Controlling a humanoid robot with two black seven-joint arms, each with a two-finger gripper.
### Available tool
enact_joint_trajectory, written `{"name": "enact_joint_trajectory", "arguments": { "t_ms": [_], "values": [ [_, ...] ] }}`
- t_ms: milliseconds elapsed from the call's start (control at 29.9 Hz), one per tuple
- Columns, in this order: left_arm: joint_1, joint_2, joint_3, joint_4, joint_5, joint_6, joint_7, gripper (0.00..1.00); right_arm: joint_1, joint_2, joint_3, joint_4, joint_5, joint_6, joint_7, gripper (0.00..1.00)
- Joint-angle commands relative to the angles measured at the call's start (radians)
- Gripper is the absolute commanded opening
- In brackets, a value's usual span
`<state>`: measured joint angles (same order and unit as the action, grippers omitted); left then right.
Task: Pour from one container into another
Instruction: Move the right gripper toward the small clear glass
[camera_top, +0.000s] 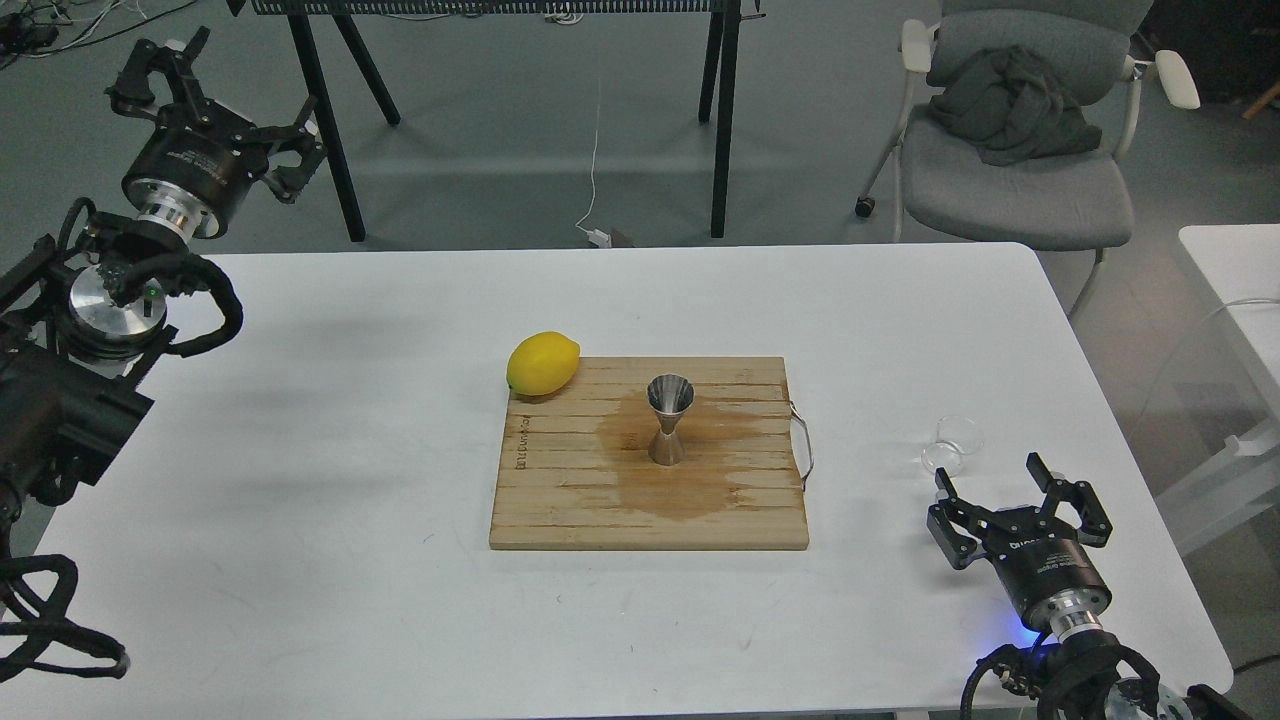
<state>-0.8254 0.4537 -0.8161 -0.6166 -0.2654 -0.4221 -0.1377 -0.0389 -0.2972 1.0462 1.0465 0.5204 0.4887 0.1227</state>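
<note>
A wooden cutting board is seen lying flat near the middle of the white surface, and it serves here as the landmark. The steel jigger is stood upright on the board, a little above the board's centre, within a darker wet-looking stain spread over the wood. A yellow lemon is rested at the board's far-left corner, partly overlapping its edge. A thin metal handle is fixed to the board's right edge.

The clear cup is placed on the surface well to the right of the board, apart from it; it is standing upright.

The right hand is held just below the cup, on the near-right side of the board, with its fingers spread wide and nothing gripped between them. The left hand is raised far to the upper left of the board, beyond the surface's edge, its fingers also spread wide and empty.
</note>
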Motion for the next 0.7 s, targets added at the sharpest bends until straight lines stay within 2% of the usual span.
{"name": "enact_joint_trajectory", "arguments": {
  "t_ms": [0, 267, 535, 668],
  "values": [
    [0.003, -0.001, 0.0, 0.0, 0.0, -0.001, 0.0, 1.0, -0.003, -0.003, 0.008, 0.017, 0.003, 0.0, -0.008, 0.98],
    [0.02, -0.004, 0.005, 0.0, 0.002, 0.0, -0.017, 1.0, 0.01, 0.003, 0.041, 0.017, 0.036, 0.0, -0.006, 0.97],
    [0.02, -0.003, 0.006, 0.001, 0.003, -0.001, -0.022, 1.0, 0.047, 0.006, 0.06, 0.006, 0.035, -0.146, -0.006, 0.97],
    [0.022, -0.004, 0.005, 0.001, 0.003, 0.0, -0.022, 1.0, 0.051, 0.007, 0.058, 0.006, 0.033, -0.18, -0.006, 0.97]
  ]
}}
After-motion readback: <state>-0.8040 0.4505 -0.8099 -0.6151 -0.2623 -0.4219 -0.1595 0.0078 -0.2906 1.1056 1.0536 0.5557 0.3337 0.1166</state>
